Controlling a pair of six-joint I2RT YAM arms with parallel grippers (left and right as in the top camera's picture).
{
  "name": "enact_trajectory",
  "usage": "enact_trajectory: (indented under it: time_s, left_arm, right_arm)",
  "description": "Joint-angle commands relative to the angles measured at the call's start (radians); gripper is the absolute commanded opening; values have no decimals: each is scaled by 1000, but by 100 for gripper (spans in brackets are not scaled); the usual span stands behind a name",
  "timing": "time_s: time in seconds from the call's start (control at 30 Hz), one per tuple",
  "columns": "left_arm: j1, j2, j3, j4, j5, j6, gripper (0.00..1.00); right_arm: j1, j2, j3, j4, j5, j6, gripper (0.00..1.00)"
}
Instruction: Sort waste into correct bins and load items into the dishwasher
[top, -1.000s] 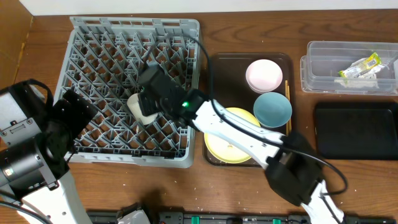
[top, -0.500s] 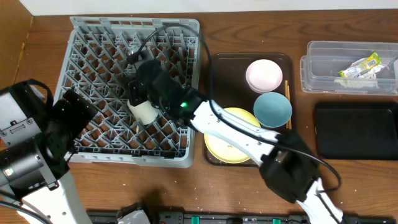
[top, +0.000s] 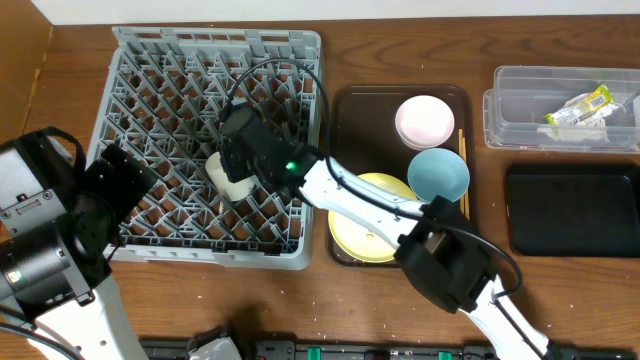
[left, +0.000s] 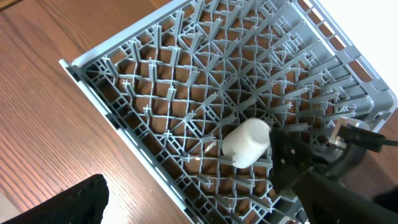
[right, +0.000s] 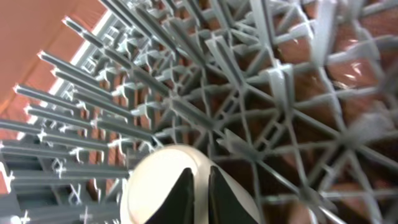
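From above, the right claw hangs over the middle of the grey dish rack, with the small pale cup right at its tip. Well behind the claw, along its arm, sits the brown tray with the pink bowl, blue bowl, yellow plate and chopsticks. Farther off are the clear tub, with the green-yellow wrapper in it, and the black bin. The left claw sits by the rack's near left edge; I cannot tell whether it is open.

From the left wrist, the cup lies tipped among the pegs, touching the right claw.

From the right wrist, the fingertips are almost together, pinching a thin strip of the cup, with the rack lattice beyond.
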Motion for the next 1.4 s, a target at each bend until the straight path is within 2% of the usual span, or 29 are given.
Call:
enact_trajectory:
  time_s: [0.0, 0.2, 0.37, 0.4, 0.47, 0.5, 0.53, 0.57, 0.6, 0.83, 1.07, 1.23, 1.37]
  left_arm:
    - [5, -1, 6, 0, -9, 5, 98]
    - [5, -1, 6, 0, -9, 5, 99]
    - [5, -1, 6, 0, -9, 5, 99]
    - [5, -1, 6, 0, -9, 5, 99]
    - [5, -1, 6, 0, -9, 5, 99]
    - [5, -1, 6, 0, -9, 5, 98]
    - [5, -1, 6, 0, -9, 5, 98]
    - [5, -1, 6, 0, -9, 5, 99]
    - [5, -1, 6, 0, -9, 5, 99]
    - [5, -1, 6, 0, -9, 5, 99]
    - [5, -1, 6, 0, -9, 5, 99]
    - [5, -1, 6, 0, -9, 5, 98]
    - [5, -1, 6, 0, -9, 5, 99]
  right_arm:
    - [3, -40, 33, -111, 14, -31, 6]
    - [6, -77, 137, -339, 6, -37, 1]
    - [9, -127, 149, -406, 7, -39, 1]
    - [8, -143, 150, -422, 12, -38, 3]
    - [-3, -184, 150, -460, 40, -38, 22]
    - [-10, -204, 150, -482, 58, -38, 36]
    - [-21, -232, 150, -513, 87, -37, 52]
    - [-36, -259, 150, -550, 121, -37, 85]
    - [-54, -288, 150, -587, 154, -37, 99]
    - [-276, -426, 150, -848, 276, -37, 99]
    - [-488, -410, 57, -1040, 221, -38, 99]
    - [-519, -409, -125, -1078, 56, -37, 88]
    - [-504, -409, -309, -944, 11, -37, 69]
